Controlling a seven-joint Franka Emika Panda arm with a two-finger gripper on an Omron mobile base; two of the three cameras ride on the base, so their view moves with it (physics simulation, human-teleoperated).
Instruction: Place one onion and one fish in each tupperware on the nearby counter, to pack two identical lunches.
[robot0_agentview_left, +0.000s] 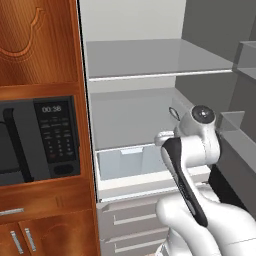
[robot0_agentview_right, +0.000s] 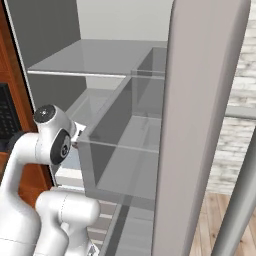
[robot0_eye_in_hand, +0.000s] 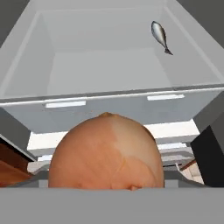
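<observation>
Left base view, left to right: one black microwave (robot0_agentview_left: 37, 142) set in red-brown wooden cabinetry (robot0_agentview_left: 40, 45); then the open fridge (robot0_agentview_left: 150, 60) with two grey shelves and one translucent drawer (robot0_agentview_left: 127, 162) below them; then the white arm (robot0_agentview_left: 195, 200), rising from the lower right, its gripper (robot0_agentview_left: 161, 138) reaching towards the drawer's right end. Right base view: the arm at left; the fridge door (robot0_agentview_right: 200, 125) with its clear bins stands open at right.

Hand view, counted: one onion (robot0_eye_in_hand: 107, 153), one fish (robot0_eye_in_hand: 159, 36).

The onion is orange-brown and lies low and centre, pressed close to the camera where the finger tips would rise; it hides them. It hangs in front of the compartment's front rim with nothing seen under it, so the fingers are clamped on it, spread wide around its girth; its small pointed tip faces the top of the view.

The fish is slender and dark grey; it lies up and to the right, on the floor of a pale grey fridge compartment (robot0_eye_in_hand: 109, 74), near the right wall and towards the back, well apart from the onion. Its long axis runs diagonally in this view; the head points to the upper left and the tail to the lower right.
</observation>
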